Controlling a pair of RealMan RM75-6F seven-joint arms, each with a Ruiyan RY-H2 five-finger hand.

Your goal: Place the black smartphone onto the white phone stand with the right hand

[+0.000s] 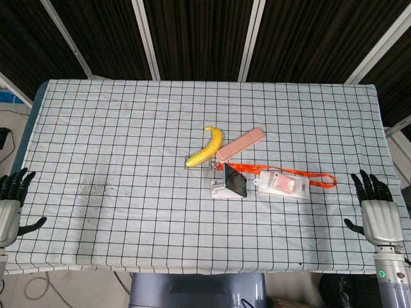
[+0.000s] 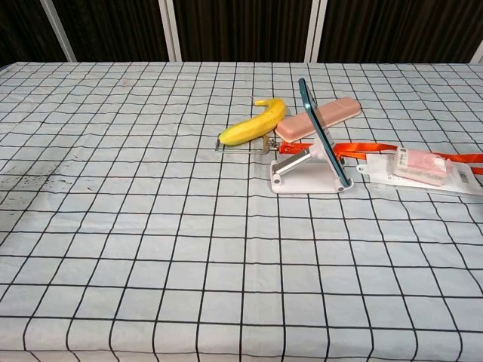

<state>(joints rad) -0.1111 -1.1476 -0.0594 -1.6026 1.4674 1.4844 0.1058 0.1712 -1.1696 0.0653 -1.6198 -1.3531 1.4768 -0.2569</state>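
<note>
The black smartphone [image 2: 323, 134] leans tilted on the white phone stand [image 2: 306, 176]. At 11 o'clock from the stand lies a banana [image 2: 255, 122], at 3 o'clock a badge holder [image 2: 423, 170] with orange strap [image 2: 361, 148].

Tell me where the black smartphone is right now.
The black smartphone leans tilted on the white phone stand near the table's middle, in both views, between the banana and the orange-strapped badge holder.
</note>
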